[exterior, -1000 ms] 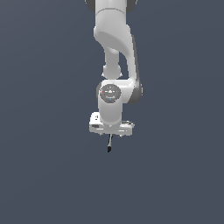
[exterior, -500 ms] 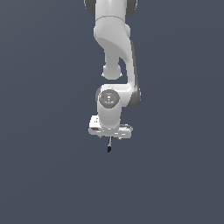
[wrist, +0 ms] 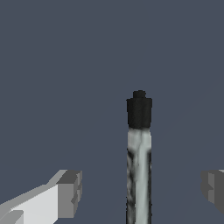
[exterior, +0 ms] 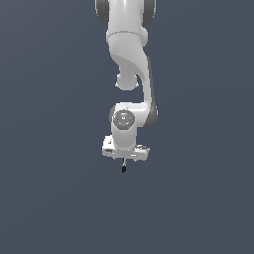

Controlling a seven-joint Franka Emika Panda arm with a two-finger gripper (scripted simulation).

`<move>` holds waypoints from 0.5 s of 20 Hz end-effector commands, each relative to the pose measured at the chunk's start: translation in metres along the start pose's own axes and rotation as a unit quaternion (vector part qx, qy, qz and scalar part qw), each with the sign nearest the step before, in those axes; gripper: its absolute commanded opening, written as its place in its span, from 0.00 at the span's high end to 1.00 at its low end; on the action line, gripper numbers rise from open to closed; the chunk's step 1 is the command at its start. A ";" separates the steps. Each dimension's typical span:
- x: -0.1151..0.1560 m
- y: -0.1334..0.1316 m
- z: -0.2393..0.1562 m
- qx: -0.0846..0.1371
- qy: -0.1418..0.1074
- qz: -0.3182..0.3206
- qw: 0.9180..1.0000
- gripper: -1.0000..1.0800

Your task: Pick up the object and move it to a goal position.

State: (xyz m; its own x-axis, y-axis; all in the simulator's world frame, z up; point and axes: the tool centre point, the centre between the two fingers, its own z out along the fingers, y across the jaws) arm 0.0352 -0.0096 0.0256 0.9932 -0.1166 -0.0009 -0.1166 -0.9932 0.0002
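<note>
Below the gripper (exterior: 124, 161) lies the stick (exterior: 123, 167), black end pointing away. Fingers look spread, no grip yet. Probably light, stiff, slippery: grip mid-shaft.

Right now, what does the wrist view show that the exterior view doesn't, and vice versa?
Only the wrist view: the stick's mottled grey shaft and black end in detail, and a gap between it and each of the fingertips.

Only the exterior view: the whole arm hanging down, with the gripper at its lower end.

Both: the stick, black end pointing away from the gripper, against a plain dark grey background.
</note>
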 end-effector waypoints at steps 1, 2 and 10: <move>0.000 0.000 0.010 0.000 0.000 0.000 1.000 0.04; 0.000 0.000 0.013 0.000 0.000 0.000 1.000 0.04; 0.001 0.000 0.016 0.000 0.000 0.000 1.000 1.00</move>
State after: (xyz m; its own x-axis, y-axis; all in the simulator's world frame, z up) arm 0.0362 -0.0097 0.0097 0.9931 -0.1173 -0.0006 -0.1173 -0.9931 0.0001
